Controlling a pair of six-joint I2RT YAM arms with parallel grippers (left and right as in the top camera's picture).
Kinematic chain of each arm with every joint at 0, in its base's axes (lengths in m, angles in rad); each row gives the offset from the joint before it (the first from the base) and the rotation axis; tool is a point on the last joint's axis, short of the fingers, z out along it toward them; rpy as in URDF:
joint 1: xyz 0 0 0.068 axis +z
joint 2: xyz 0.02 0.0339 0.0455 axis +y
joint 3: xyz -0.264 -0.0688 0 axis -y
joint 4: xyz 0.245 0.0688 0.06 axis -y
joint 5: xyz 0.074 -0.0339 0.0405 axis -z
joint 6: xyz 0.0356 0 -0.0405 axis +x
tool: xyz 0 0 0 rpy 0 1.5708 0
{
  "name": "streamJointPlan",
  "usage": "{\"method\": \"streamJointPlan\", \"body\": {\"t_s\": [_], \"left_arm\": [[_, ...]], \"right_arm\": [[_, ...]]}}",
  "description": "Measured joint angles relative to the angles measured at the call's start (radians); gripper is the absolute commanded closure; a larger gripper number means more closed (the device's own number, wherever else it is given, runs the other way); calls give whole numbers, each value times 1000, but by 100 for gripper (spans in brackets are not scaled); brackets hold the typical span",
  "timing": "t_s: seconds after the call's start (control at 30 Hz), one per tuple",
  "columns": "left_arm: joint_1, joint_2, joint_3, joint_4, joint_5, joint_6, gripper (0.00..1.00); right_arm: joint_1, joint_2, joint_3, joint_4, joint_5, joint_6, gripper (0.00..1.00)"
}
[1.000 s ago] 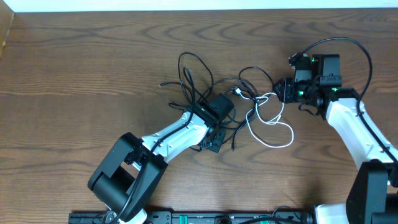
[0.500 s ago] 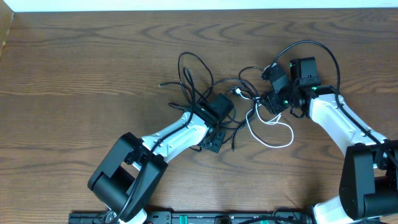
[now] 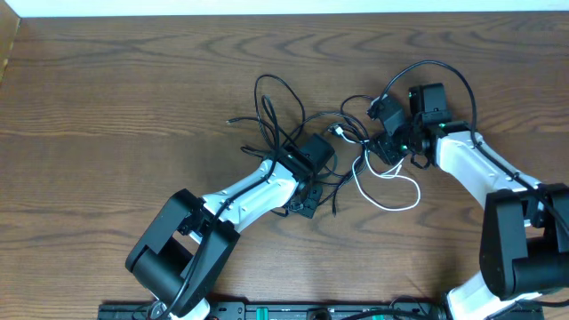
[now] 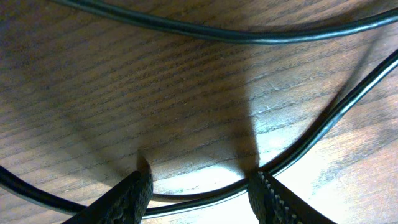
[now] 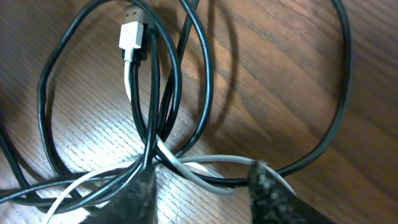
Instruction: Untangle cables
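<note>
A tangle of thin black cables [image 3: 267, 107] and one white cable [image 3: 396, 191] lies mid-table. The white cable's USB plug [image 3: 340, 132] is in the tangle. My left gripper [image 3: 307, 197] is low over the tangle's lower edge. In the left wrist view it is open [image 4: 199, 177], with a black cable [image 4: 205, 198] running between the fingertips on the wood. My right gripper [image 3: 384, 149] is down at the tangle's right side. In the right wrist view it is open [image 5: 202, 174], straddling the white cable [image 5: 205, 163] and black loops [image 5: 205, 81], with the white plug [image 5: 130, 37] ahead.
The thick black arm cable [image 3: 427, 67] arcs over my right wrist. The wooden table [image 3: 107, 107] has a pale far edge at the top of the overhead view. Both arm bases stand along the near edge.
My right arm has swung left and come down onto the right side of the tangle, over the white cable. The left arm and the cables have not visibly moved.
</note>
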Motion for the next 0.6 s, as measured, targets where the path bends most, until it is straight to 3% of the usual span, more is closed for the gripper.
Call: {"method": "streamJointPlan", "body": {"t_s": [0.03,0.2,0.23,0.37,0.5,0.6], "left_arm": [[0,0,0,0,0,0,45],[0,0,0,0,0,0,45],[0,0,0,0,0,0,45],[0,0,0,0,0,0,45],[0,0,0,0,0,0,45],[0,0,0,0,0,0,45]], "right_arm": [[0,0,0,14,-6,-7,78],[0,0,0,-19,-14,-6,89],[0,0,0,-33,-15,-4,98],[0,0,0,-82,-15,26,99],[-14,-18,23,-122,-6,179,99],[-64,-125,119,-186,-2,272,99]]}}
